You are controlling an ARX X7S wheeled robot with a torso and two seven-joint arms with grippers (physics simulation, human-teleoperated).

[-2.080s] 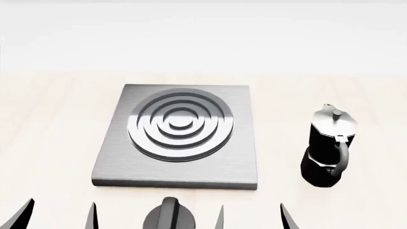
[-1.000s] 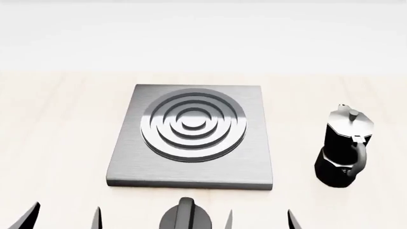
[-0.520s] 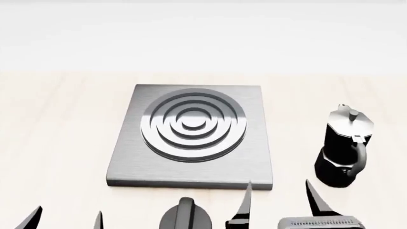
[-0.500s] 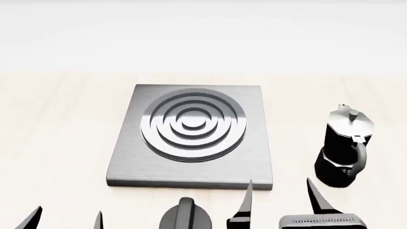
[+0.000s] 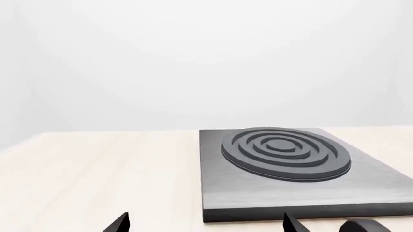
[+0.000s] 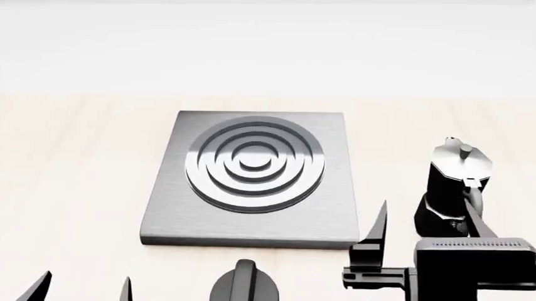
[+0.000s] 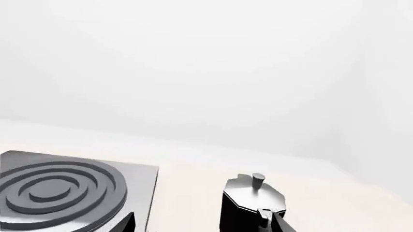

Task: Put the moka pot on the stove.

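The right gripper (image 6: pixel 423 216) — fingers spread wide — has been raised toward the moka pot (image 6: pixel 455 182), which is left standing on the table (image 6: pixel 75 163), right of the stove (image 6: pixel 253 179). The left gripper (image 6: pixel 82 287) is kept low, spread.

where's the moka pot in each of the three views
Head view: moka pot stands at the right, on the table beside the stove, with the right gripper close in front of it.
Right wrist view: pot low, right of centre.
Left wrist view: not in it.
Shared landmark: the stove, with its concentric rings.
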